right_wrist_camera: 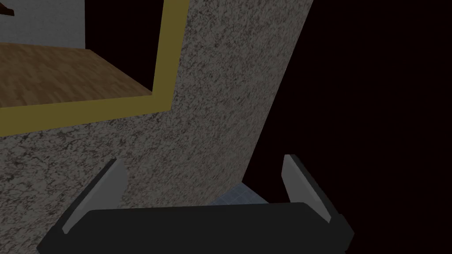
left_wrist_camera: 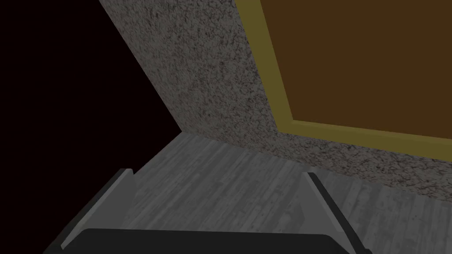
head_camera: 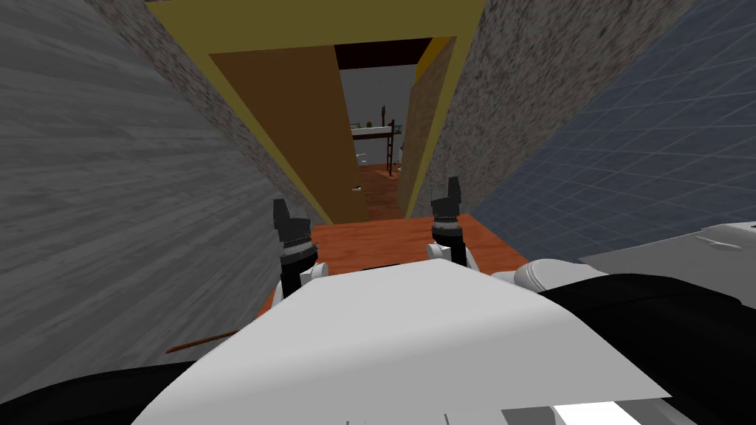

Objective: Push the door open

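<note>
A brown door point(head_camera: 295, 125) hangs in an olive-yellow frame point(head_camera: 244, 29) straight ahead, swung partly open, with a small handle point(head_camera: 356, 189) at its free edge. A gap beside it shows a room beyond. On the gap's other side is a lighter wood-grained panel point(head_camera: 424, 122). My left gripper point(head_camera: 282, 214) is raised in front of the door's lower part, short of it. In the left wrist view it point(left_wrist_camera: 220, 189) is open, pointing at the brown door point(left_wrist_camera: 366, 61) and its frame point(left_wrist_camera: 273, 79). My right gripper point(head_camera: 452, 190) is open point(right_wrist_camera: 205, 181), facing the frame point(right_wrist_camera: 163, 57) and the wood-grained panel point(right_wrist_camera: 57, 75).
Speckled grey walls point(head_camera: 517, 88) flank the doorway. A grey planked wall point(head_camera: 111, 184) runs close on my left and a blue-grey tiled wall point(head_camera: 650, 133) on my right, making a narrow passage. The floor point(head_camera: 391, 240) is reddish wood. A shelf point(head_camera: 373, 133) stands in the far room.
</note>
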Robot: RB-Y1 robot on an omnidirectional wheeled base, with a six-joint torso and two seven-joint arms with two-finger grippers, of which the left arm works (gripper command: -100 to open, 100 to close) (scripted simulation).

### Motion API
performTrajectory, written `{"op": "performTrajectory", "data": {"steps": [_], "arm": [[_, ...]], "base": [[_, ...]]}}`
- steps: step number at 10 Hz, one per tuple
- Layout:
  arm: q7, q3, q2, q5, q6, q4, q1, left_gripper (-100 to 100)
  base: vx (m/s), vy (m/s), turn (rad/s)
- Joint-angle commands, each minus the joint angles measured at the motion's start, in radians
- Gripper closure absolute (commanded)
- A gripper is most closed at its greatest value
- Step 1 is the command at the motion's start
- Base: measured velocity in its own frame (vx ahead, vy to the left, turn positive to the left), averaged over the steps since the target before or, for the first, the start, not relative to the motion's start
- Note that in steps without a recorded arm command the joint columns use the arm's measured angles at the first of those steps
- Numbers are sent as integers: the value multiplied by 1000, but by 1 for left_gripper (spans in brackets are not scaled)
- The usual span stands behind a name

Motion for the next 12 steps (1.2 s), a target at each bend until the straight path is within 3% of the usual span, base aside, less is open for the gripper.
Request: {"op": "performTrajectory", "data": {"steps": [1,12], "arm": [[5,-3,9,1,-6,34,-13,-100],[34,-22,49,9,-48,255,-99,-100]], "base": [[73,-5,8],[113,3,9]]}}
